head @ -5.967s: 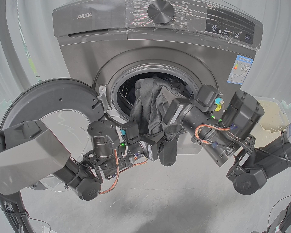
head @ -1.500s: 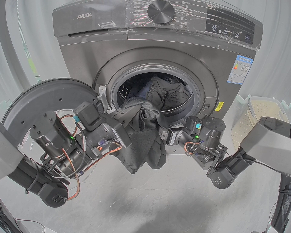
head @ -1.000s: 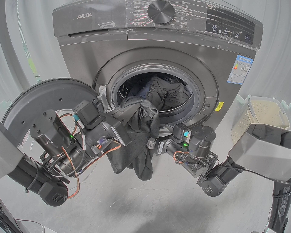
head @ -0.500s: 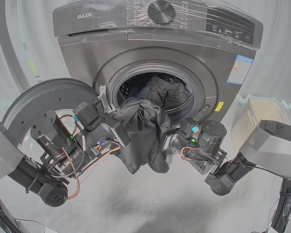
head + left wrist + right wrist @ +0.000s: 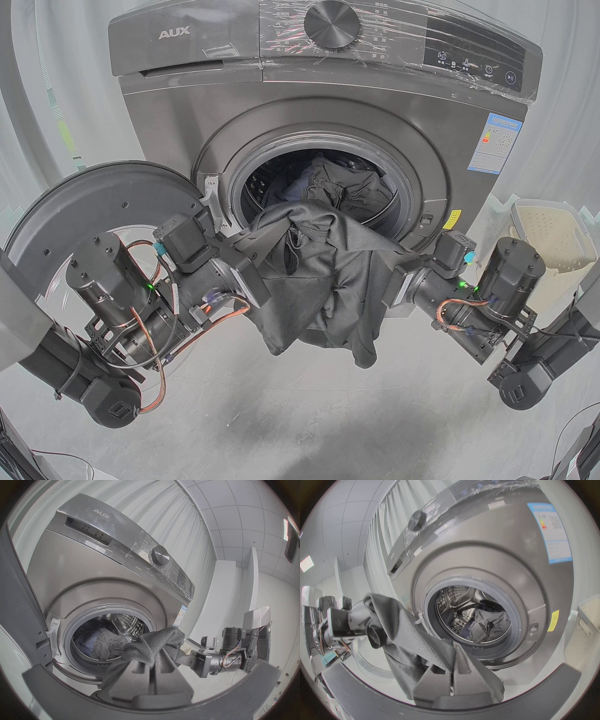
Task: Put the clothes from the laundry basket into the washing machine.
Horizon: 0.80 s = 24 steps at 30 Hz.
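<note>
Pale curtains behind and a grey floor below, with a grey washing machine in front, its door swung wide open to the robot's left. Holding one dark garment stretched between the two grippers just before the round opening, top fold near the lower rim, long tail hanging toward the floor. Left gripper pressed together on one bunched end; right gripper pinching the other end. Some clothes still lying deep in the drum. Seems to be the unloading step, with this piece already outside. Next, probably need to move the piece clear of the rim, carry it to the basket, then let go. Plenty of free room below and between the arms; tighter near the door edge on the left and the laundry basket on the right. Should mind the hanging tail catching on the rim.
</note>
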{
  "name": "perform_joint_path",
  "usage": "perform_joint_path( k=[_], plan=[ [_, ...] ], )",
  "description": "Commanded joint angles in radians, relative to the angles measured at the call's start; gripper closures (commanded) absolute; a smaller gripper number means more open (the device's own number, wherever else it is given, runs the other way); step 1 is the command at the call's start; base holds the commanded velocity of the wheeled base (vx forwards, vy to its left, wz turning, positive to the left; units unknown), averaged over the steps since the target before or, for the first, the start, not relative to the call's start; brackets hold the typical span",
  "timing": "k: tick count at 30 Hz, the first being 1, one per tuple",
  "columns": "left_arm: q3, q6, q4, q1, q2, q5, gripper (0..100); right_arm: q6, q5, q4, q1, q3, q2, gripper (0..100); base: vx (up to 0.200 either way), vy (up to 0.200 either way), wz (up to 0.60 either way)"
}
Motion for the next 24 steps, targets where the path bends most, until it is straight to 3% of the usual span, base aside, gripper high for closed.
perform_joint_path(
  k=[1, 17, 18, 24],
  plan=[
    [-0.002, 0.0, 0.0, 0.001, 0.006, 0.0, 100, -0.001, 0.002, -0.001, -0.012, 0.016, -0.068, 100, 0.0, 0.0, 0.0],
    [0.02, 0.001, 0.0, 0.005, 0.012, 0.005, 100, -0.001, 0.002, -0.002, -0.025, 0.015, -0.114, 100, 0.0, 0.0, 0.0],
    [0.04, 0.001, 0.0, 0.007, 0.021, 0.003, 0, -0.003, 0.003, -0.004, -0.022, 0.012, -0.115, 100, 0.0, 0.0, 0.0],
    [0.069, 0.003, 0.0, 0.053, 0.089, 0.006, 0, -0.003, 0.017, -0.004, -0.012, 0.007, -0.137, 100, 0.0, 0.0, 0.0]
  ],
)
